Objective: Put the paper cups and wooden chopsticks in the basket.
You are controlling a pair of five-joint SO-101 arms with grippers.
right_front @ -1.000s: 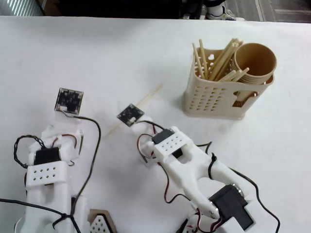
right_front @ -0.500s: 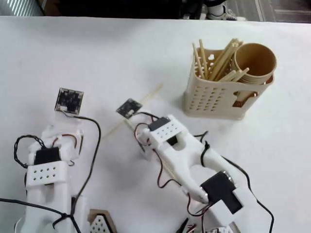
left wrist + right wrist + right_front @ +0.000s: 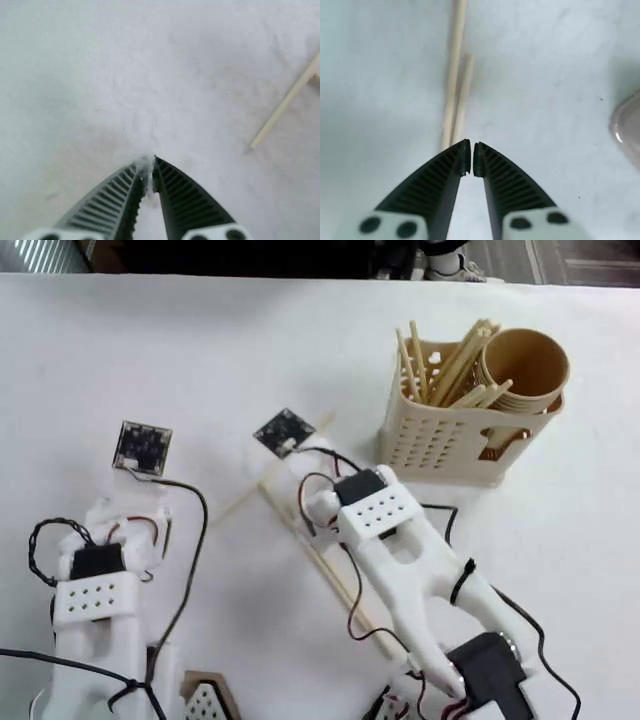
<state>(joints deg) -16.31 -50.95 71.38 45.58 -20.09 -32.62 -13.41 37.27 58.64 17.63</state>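
My right claw [image 3: 471,151] is pinched together, only a hairline between its ribbed jaws and nothing clamped in them; my left claw [image 3: 150,167] is likewise closed, its tips low over the bare white table [image 3: 100,75]. Just ahead of my right tips lie 2 loose chopsticks [image 3: 454,75], side by side on the table, their near ends running in under the tips; whether I actually touch them I cannot tell.

In the high view my right arm [image 3: 400,550] stretches over the middle of the table; 2 chopsticks lie alongside it, and a third chopstick [image 3: 233,504] slants off towards my left arm [image 3: 95,590], which sits well apart at the table's left side. From my left wrist 1 chopstick end [image 3: 285,102] shows on the table, apart from my left tips.

The basket [image 3: 430,445] stands upright beyond my right arm, near it but not touching; a stack of paper cups [image 3: 527,360] fills the end farther from my left arm, and a bundle of chopsticks [image 3: 440,355] leans in the other end.
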